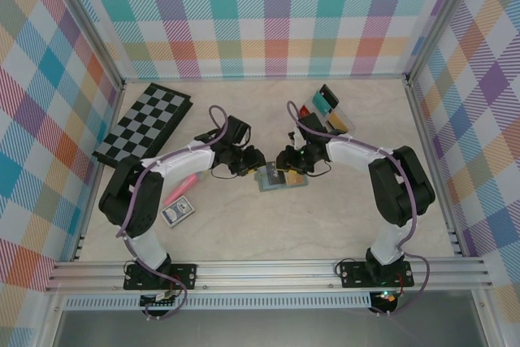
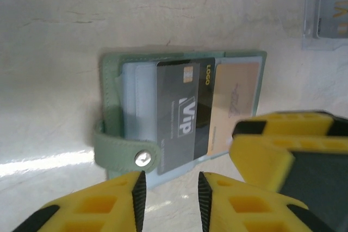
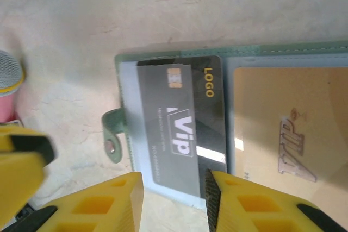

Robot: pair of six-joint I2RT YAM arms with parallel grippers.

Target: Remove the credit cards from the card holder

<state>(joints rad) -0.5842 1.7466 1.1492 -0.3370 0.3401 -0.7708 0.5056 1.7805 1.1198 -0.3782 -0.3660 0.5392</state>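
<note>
The grey-green card holder lies open on the table between my two grippers. In the left wrist view the card holder holds a dark "VIP" credit card and a gold credit card in clear sleeves, and its snap strap curls inward over the holder's left edge. My left gripper stands just off the holder's near edge with a narrow gap and bare table between its pads. My right gripper hovers over the dark card's end, jaws apart; the gold card lies beside it.
A checkered board lies at the back left. A clear tray with cards sits at the back right. A blue-patterned pack and a pink object lie left of the holder. One yellow finger of the right gripper crowds the left wrist view.
</note>
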